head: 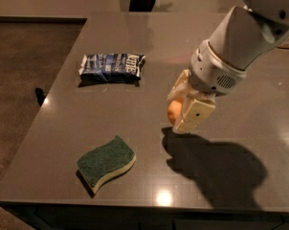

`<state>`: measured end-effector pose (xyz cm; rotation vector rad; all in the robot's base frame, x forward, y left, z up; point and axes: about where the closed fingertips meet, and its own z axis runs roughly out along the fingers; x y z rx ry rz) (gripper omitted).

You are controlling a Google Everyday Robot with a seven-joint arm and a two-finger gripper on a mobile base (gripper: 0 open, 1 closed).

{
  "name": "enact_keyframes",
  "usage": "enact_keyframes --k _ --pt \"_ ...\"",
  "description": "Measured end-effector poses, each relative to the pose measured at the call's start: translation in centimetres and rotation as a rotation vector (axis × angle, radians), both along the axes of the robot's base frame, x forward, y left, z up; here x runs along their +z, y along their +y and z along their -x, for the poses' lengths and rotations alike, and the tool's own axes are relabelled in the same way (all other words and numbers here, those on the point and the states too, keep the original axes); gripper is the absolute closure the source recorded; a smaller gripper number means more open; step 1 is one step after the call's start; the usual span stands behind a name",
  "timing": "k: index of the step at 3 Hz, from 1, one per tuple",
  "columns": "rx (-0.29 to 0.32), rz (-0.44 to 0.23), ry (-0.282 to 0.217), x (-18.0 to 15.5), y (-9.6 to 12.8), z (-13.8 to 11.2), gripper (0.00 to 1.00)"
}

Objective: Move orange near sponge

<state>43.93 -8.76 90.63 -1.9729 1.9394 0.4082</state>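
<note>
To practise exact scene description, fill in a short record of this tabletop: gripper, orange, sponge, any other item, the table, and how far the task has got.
gripper: right of centre over the table, shut on the orange
orange: held in the gripper, partly hidden
sponge: flat near the front edge, left of the gripper, apart from it
chip bag: blue, lying farther back on the left
table: dark grey, glossy
task state: orange not yet beside the sponge
</note>
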Motion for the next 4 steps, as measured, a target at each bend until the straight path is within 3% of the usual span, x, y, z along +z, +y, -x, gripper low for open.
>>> enact_keyframes --k 1,3,4 --pt "0.094 -0.019 0.001 -0.8 2.8 3.2 1.0" --pt "0.145 -0.051 -0.032 -2.2 6.7 5.1 1.0" --pt "0.147 -0.063 -0.033 -3.2 7.7 5.2 0.87"
